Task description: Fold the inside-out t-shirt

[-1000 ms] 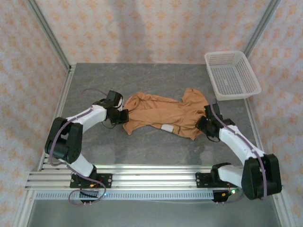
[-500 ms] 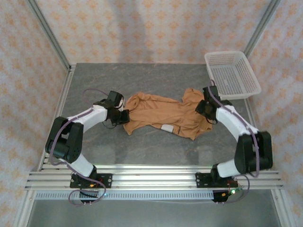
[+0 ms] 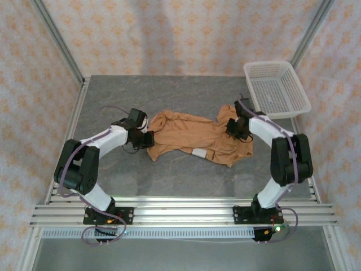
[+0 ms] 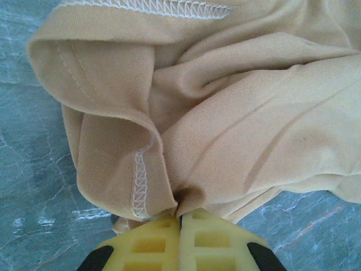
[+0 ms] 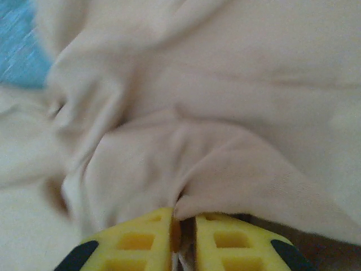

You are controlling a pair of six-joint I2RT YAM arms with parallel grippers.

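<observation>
The inside-out t-shirt [image 3: 186,135], orange-tan, lies crumpled across the middle of the table with a white label [image 3: 199,153] at its near edge. My left gripper [image 3: 148,139] sits at the shirt's left end. In the left wrist view this gripper [image 4: 181,217] is shut on a pinch of fabric [image 4: 237,113] beside a white-stitched hem [image 4: 139,183]. My right gripper [image 3: 230,128] rests on the shirt's right part, near the upper lobe. Seen from the right wrist, that gripper [image 5: 183,217] has its yellow fingers drawn close but not shut over a fold of the cloth [image 5: 225,113].
A white mesh basket [image 3: 276,88] stands at the back right corner of the grey table [image 3: 169,96]. Metal frame posts rise at both back corners. The aluminium rail with the arm bases [image 3: 180,214] runs along the near edge.
My right arm has swung from the shirt's lower right edge up onto its right part, and its jaws have narrowed over a fold. The left gripper has stayed shut on the left end.
</observation>
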